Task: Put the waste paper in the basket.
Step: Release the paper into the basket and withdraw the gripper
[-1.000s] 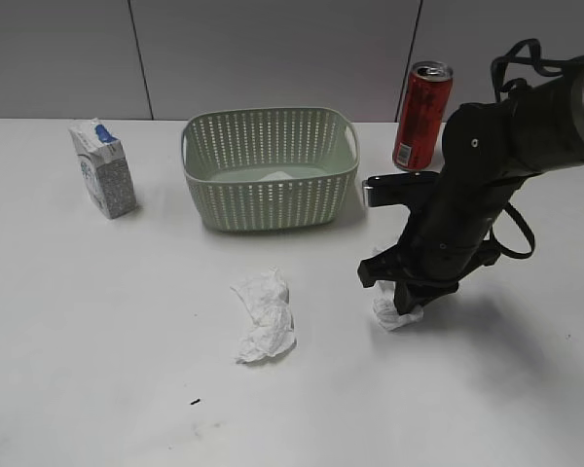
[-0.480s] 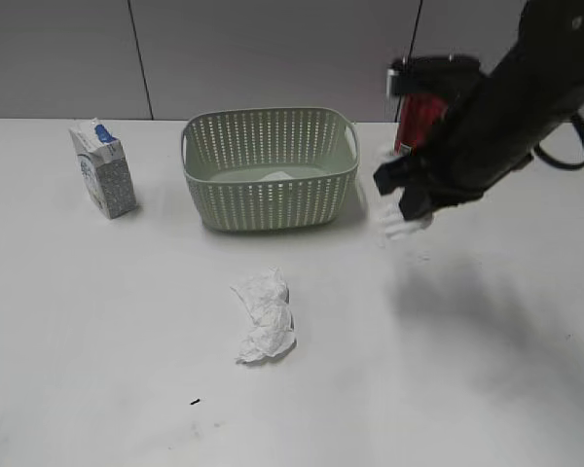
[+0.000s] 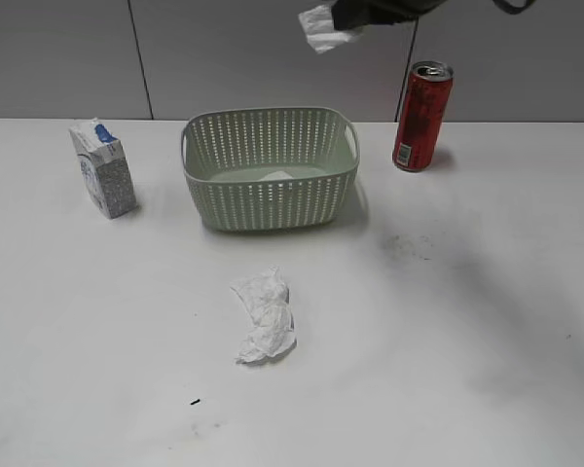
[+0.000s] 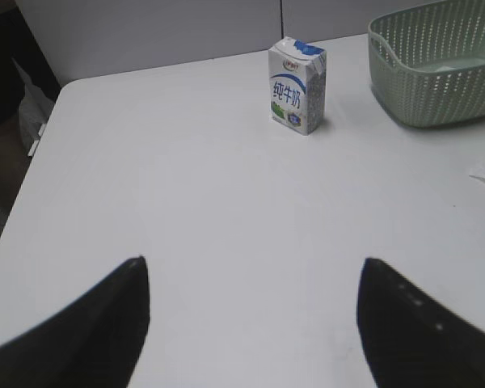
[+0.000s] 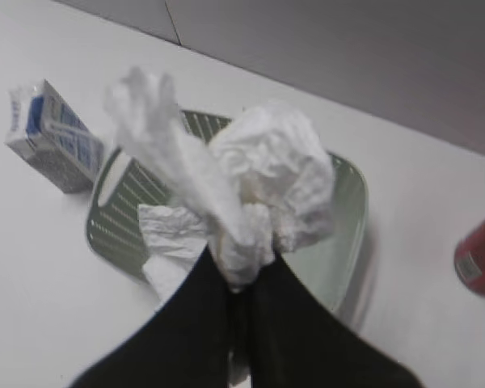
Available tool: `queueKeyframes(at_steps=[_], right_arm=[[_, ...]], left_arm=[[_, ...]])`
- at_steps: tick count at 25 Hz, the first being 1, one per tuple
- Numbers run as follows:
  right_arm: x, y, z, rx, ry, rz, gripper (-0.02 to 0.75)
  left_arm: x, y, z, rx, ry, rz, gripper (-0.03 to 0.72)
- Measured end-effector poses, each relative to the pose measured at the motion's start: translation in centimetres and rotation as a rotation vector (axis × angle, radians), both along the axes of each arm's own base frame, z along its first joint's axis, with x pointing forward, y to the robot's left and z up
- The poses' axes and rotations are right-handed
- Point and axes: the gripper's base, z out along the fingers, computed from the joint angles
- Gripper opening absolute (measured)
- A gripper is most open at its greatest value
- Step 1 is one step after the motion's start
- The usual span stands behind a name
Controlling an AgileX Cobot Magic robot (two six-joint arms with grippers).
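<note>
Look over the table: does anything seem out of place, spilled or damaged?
Only one crumpled paper wad lies loose on the table, in front of the basket. The red can and the milk carton stand upright, undamaged. Nothing has spilled.

Right claw (image 5: 241, 271) raised high, fingers pinched together (on a paper wad (image 5: 259, 182)), left claw (image 4: 255, 311) spread wide, a little lower.

The carton (image 4: 297, 89) near the worktop's far left edge carries blue Chinese characters reading 纯牛奶 under a small logo too small to read; the can's (image 3: 422, 117) print is illegible.
</note>
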Motion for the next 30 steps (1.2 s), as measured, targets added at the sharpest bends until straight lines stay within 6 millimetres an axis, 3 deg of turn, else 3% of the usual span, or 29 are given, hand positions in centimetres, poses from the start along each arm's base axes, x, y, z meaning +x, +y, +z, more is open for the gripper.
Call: queueKeyframes(at_steps=[2,5,10,12,17,19,21,25,30], right_arm=[[0.8,1.6,-0.3,-0.003,-0.026,0.036,0.000],[2.1,3.8,-2.4,-0.028,-0.060,0.075,0.000],[4.4,5.6,-8.0,-0.080,-0.083,0.071,0.036],[4.9,5.8,-10.3,-0.111,-0.056,0.076,0.115],[5.3,6.1,-13.4,-0.149,-0.002,0.083,0.518],[5.3,6.1,-13.5,-0.152,0.004,0.085,0.613],[5.3,6.1,-13.3,-0.151,0.006,0.087,0.645],[5.1,6.2,-12.1,-0.164,0.058,0.113,0.652],[3.4,5.9,-8.3,-0.215,0.203,0.193,0.604]], left_arm=[[0.0,0.0,0.0,0.000,0.000,0.000,0.589],[0.0,0.0,0.0,0.000,0.000,0.000,0.589],[0.0,0.0,0.0,0.000,0.000,0.000,0.589],[0.0,0.0,0.0,0.000,0.000,0.000,0.589],[0.0,0.0,0.0,0.000,0.000,0.000,0.589],[0.0,0.0,0.0,0.000,0.000,0.000,0.589],[0.0,0.0,0.0,0.000,0.000,0.000,0.589],[0.0,0.0,0.0,0.000,0.000,0.000,0.589],[0.0,0.0,0.0,0.000,0.000,0.000,0.589]])
